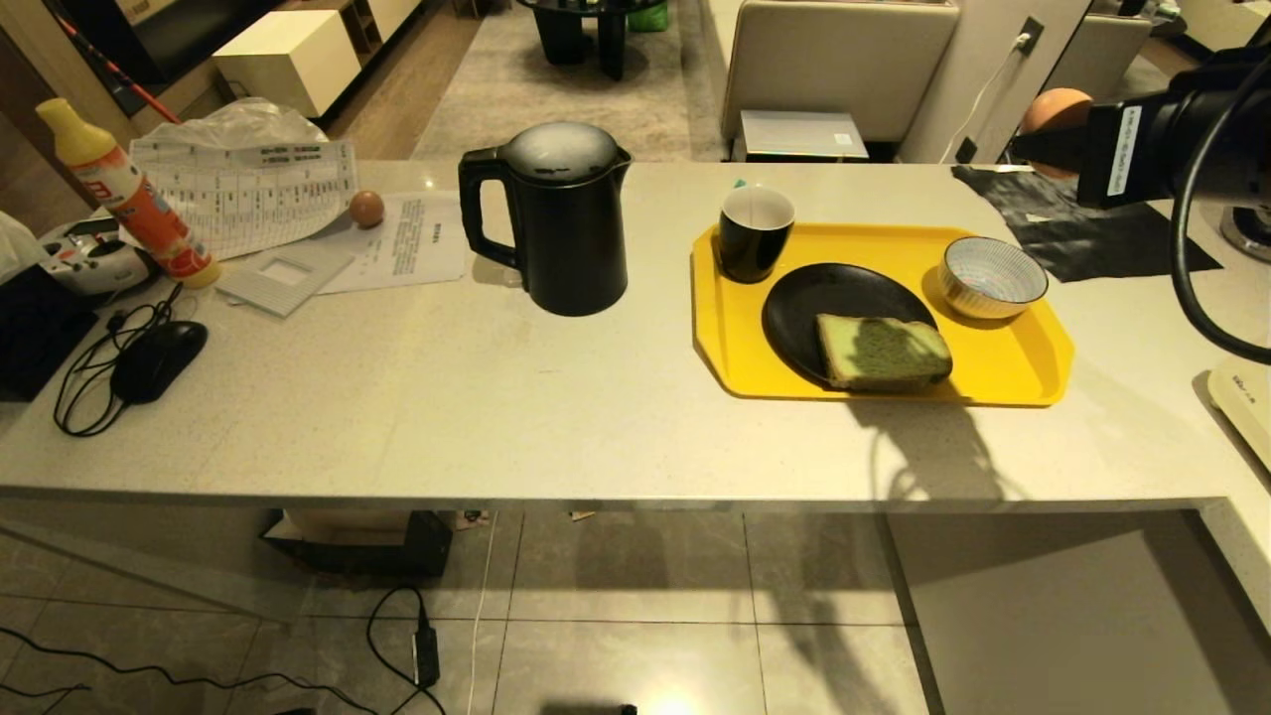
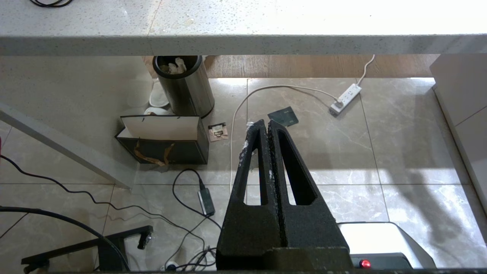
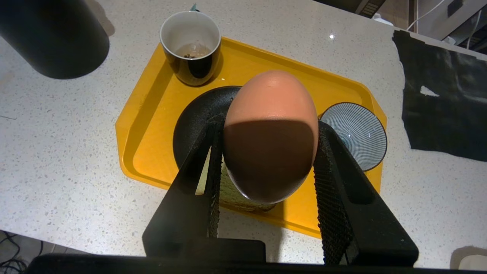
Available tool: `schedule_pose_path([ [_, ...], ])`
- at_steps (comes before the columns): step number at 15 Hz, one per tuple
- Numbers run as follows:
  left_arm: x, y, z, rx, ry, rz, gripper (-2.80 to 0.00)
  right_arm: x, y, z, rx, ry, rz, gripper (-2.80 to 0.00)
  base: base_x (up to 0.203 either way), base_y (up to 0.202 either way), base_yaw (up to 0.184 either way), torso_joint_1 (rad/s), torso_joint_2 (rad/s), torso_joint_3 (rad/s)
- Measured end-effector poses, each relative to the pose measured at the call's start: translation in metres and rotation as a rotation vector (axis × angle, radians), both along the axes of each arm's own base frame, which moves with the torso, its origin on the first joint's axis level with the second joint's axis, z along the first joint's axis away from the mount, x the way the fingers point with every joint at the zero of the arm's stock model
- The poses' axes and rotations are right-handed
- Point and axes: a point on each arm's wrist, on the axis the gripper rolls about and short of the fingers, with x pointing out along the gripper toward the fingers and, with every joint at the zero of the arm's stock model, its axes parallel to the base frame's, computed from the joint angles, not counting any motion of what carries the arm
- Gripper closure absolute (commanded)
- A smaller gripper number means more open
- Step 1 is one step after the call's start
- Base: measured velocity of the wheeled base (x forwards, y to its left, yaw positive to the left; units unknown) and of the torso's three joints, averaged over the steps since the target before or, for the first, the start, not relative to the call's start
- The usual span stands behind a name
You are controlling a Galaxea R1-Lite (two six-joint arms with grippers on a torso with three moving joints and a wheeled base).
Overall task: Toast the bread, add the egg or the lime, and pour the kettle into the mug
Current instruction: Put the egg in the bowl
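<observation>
My right gripper [image 3: 271, 125] is shut on a light-brown egg [image 3: 271, 114], held high above the yellow tray [image 3: 152, 114]; in the head view gripper [image 1: 1051, 127] and egg [image 1: 1058, 104] hang at the upper right. Under it the bread [image 1: 882, 350], green-faced, lies on a black plate [image 1: 824, 298]; only its edge [image 3: 232, 196] shows past the egg. The mug [image 1: 755, 233] stands at the tray's far left corner, with a little dark liquid inside [image 3: 190, 49]. The black kettle [image 1: 566, 218] stands left of the tray. A second egg [image 1: 365, 209] rests on papers. My left gripper [image 2: 265, 123] hangs shut in front of the counter.
A striped bowl [image 1: 993, 276] sits on the tray's right side. At the counter's left end are a yellow-capped bottle [image 1: 129, 199], papers [image 1: 248, 194] and a mouse [image 1: 159, 357] with its cable. A black cloth [image 1: 1092, 233] lies at the far right. A bin [image 2: 182, 83] and bag [image 2: 163, 140] stand underneath.
</observation>
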Motion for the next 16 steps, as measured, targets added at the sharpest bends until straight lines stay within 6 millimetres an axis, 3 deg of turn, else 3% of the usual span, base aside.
schedule_pose_path([
  [16,0.0,0.0001,0.0,-0.001,0.0,0.0,0.0,0.0039,0.0014,-0.0022,-0.003,0.009,0.001,0.0,0.0,0.0,0.0,0.0,0.0,0.0],
])
